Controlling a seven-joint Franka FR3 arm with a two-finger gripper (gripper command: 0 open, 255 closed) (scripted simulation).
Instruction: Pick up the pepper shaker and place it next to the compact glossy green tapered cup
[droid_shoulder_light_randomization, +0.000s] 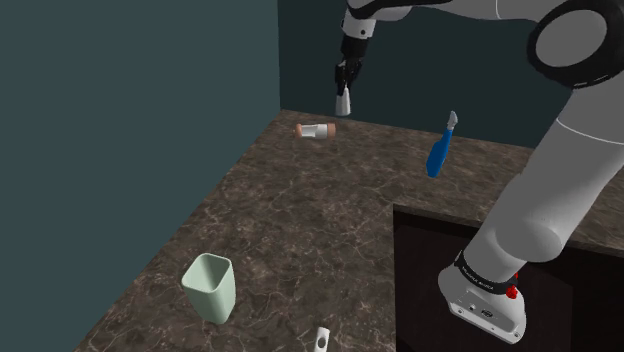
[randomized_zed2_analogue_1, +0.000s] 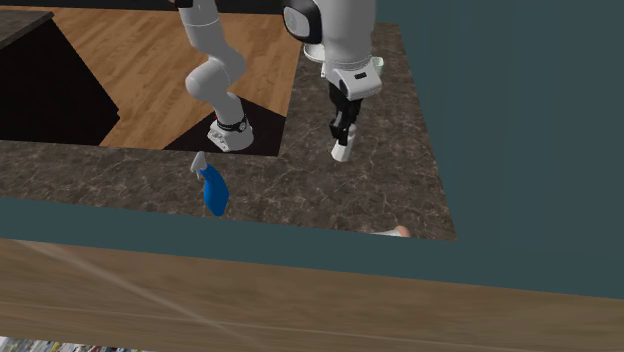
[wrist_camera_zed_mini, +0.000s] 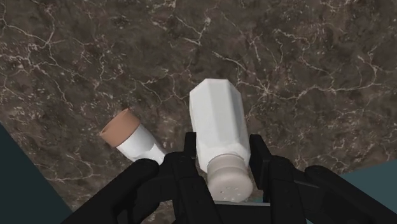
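My gripper (droid_shoulder_light_randomization: 343, 86) is shut on a white faceted shaker (droid_shoulder_light_randomization: 344, 103) and holds it in the air above the far end of the dark marble counter (droid_shoulder_light_randomization: 300, 230). In the wrist view the fingers (wrist_camera_zed_mini: 184, 156) clasp the shaker (wrist_camera_zed_mini: 219, 124) just below its pale perforated cap, with my gripper (wrist_camera_zed_mini: 222, 167) around it. A second white shaker with a brown cap (droid_shoulder_light_randomization: 316, 131) lies on its side on the counter beneath, also in the wrist view (wrist_camera_zed_mini: 130, 135). The pale green tapered cup (droid_shoulder_light_randomization: 210, 287) stands upright near the counter's front, at the shoulder view's lower left.
A blue spray bottle (droid_shoulder_light_randomization: 440, 150) stands upright at the counter's far right, also in the second exterior view (randomized_zed2_analogue_1: 211, 188). A small white object (droid_shoulder_light_randomization: 321, 340) sits at the front edge. Teal walls (droid_shoulder_light_randomization: 120, 120) border the counter's left and back. My dark stand (droid_shoulder_light_randomization: 440, 250) fills the lower right.
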